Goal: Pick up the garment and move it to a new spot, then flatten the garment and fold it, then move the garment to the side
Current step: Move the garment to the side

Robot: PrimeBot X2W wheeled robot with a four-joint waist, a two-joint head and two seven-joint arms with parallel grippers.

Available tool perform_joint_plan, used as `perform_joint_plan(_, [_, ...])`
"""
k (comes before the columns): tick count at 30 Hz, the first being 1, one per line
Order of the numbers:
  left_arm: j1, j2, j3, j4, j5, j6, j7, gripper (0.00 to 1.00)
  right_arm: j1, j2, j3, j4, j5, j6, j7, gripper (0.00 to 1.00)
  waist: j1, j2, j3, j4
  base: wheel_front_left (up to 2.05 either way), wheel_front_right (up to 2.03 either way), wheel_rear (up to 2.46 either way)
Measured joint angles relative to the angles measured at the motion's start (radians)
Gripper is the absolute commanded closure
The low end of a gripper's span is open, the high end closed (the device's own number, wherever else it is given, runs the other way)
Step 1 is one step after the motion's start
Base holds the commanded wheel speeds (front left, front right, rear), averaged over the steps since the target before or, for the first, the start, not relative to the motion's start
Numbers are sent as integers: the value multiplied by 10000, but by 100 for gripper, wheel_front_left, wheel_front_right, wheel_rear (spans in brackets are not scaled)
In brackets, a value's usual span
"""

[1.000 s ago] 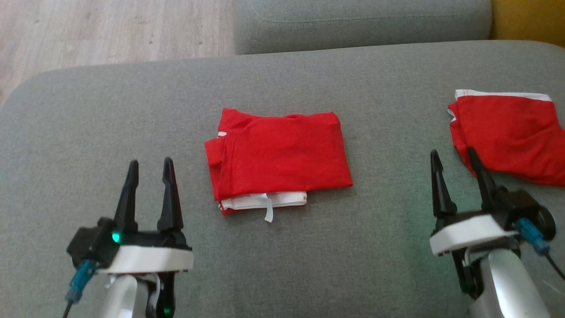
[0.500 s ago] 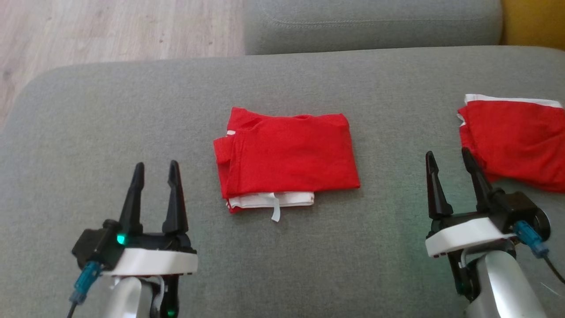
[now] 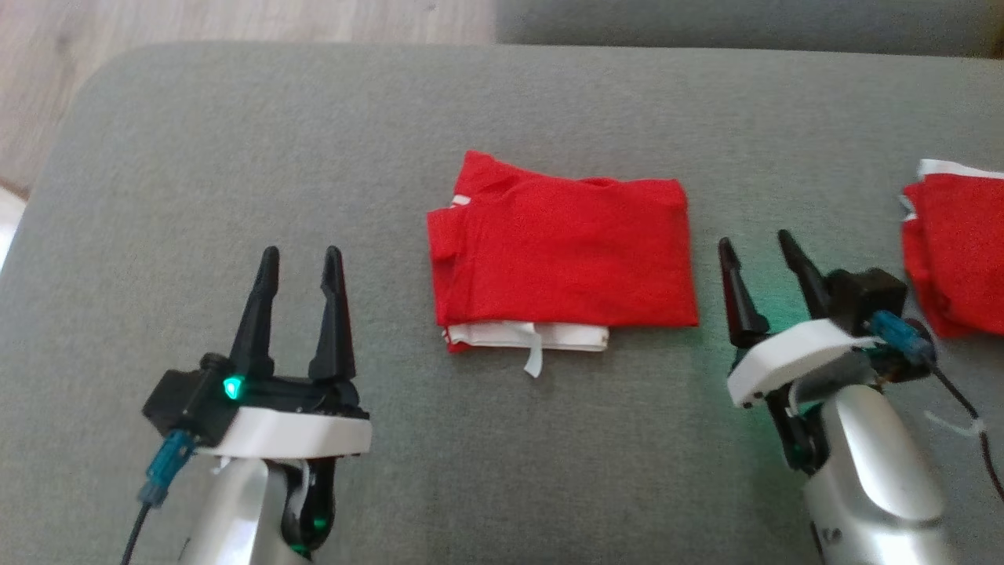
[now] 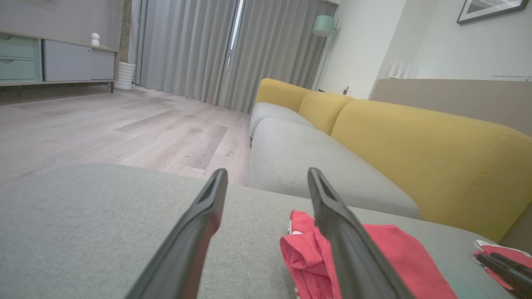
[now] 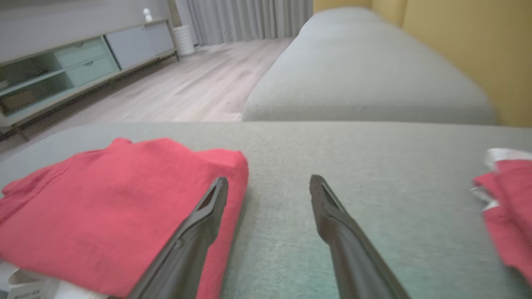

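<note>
While folded red garment (image 3: pixel 565 251) lies flat mid-cushion, soft rectangle with white band and tag peeking at near edge, left gripper (image 3: pixel 301 253) and right gripper (image 3: pixel 754 239) flank it, tapered dark fingers spread wide, holding nothing. Grey woven sofa cushion (image 3: pixel 235 157) beneath. Second red cloth (image 3: pixel 953 251) at right edge.

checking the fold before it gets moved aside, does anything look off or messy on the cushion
Only slightly untidy: on the folded red garment, a white layer and a loose white strip poke out past the edge nearest the robot. Nothing looks spilled or damaged.
</note>
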Motion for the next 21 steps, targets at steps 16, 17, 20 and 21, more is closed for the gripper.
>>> perform_joint_plan(16, [-442, -8, -600, 33, -364, 105, 0, 0, -2106, -190, 1724, 3308, 1691, 0, 874, 69, 0, 0, 779, 1052, 0, 0, 0])
perform_joint_plan(17, [-453, -8, -616, 33, -364, 127, 0, 0, -2213, -192, 1787, 3442, 1641, 0, 861, 100, -1, 0, 794, 1066, 0, 0, 0])
perform_joint_plan(20, [-522, -10, -685, 38, -364, 190, 0, 0, -2402, -173, 1919, 3730, 1409, 0, 554, 100, 0, 0, 791, 1040, 0, 0, 0])
perform_joint_plan(21, [-541, -10, -683, 36, -364, 190, 0, 0, -2427, -142, 1946, 3816, 1273, 2, 385, 100, 0, 0, 777, 1005, 0, 0, 0])
